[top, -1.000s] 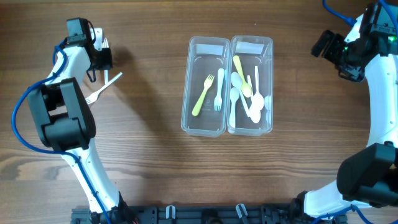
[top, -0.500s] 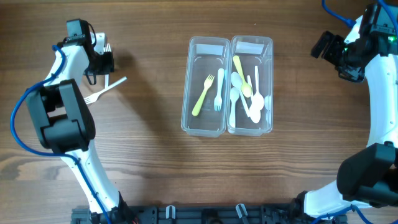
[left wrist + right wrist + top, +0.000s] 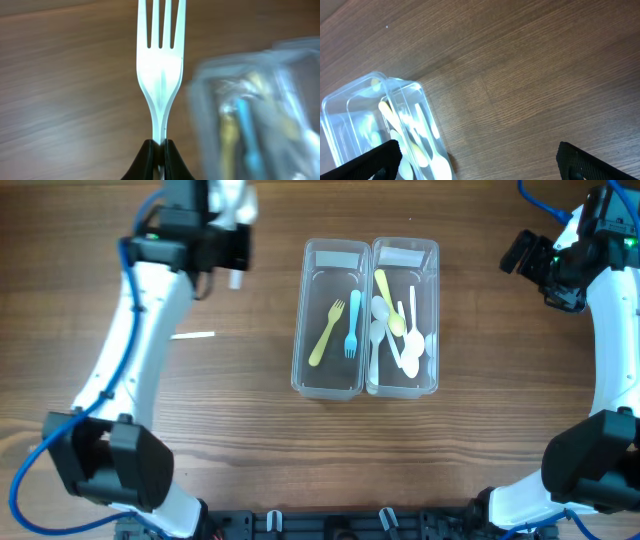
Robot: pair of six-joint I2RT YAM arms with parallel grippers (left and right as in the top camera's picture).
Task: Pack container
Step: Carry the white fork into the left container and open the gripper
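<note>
Left wrist view: closest to the lens, my left tool (image 3: 160, 152) is clamped tight on the thin handle of a white fork (image 3: 160, 75), its black fingertips (image 3: 147, 161) meeting around it. The fork runs straight up the frame, and its tines are cut off at the top edge. Beyond it lies the wooden desk (image 3: 65, 90). To the right is a clear container (image 3: 280, 70), so blurred that I only make out a blue streak and a yellowish one inside.

From overhead, a short white strip (image 3: 193, 335) lies flat on the left half of the desk; I can't tell what it is. At mid-desk the left container (image 3: 330, 255) and right container (image 3: 405, 252) stand touching side by side. A yellow-green fork (image 3: 325, 335) and a blue fork (image 3: 352, 330) lie in the left one. A yellow spoon (image 3: 388, 300) and overlapping white spoons (image 3: 405, 345), hard to count, lie in the right one. Nearer the far edge, left of the containers, the left tool hangs over the desk, and the fork is almost hidden beneath it.

On the right wrist view, my right tool (image 3: 477, 152) is spread wide with nothing between its fingers. Only their tips show at the bottom corners, over bare wood beside the right container's cut-off corner.
</note>
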